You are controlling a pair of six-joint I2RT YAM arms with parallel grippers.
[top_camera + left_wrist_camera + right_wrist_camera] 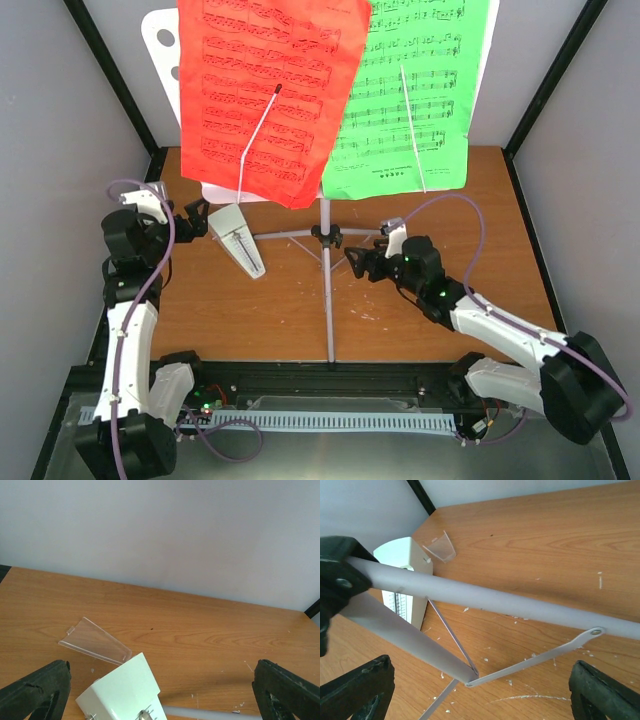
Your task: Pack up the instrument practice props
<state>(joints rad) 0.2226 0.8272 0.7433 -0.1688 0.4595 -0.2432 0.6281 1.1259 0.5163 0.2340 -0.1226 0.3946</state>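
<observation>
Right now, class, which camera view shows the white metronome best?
Top external: the metronome shows whole, unobstructed. Left wrist catches only one end, cropped; right wrist has it partly hidden behind a tripod leg.

Count. Stand: one, on three legs, just ahead of the right gripper. Pages: two, being one red sheet and one green sheet. Page wires: two, one per sheet. Metronome: one, just off the left gripper. Clear cover: one, beyond the metronome. Grippers: two.
</observation>
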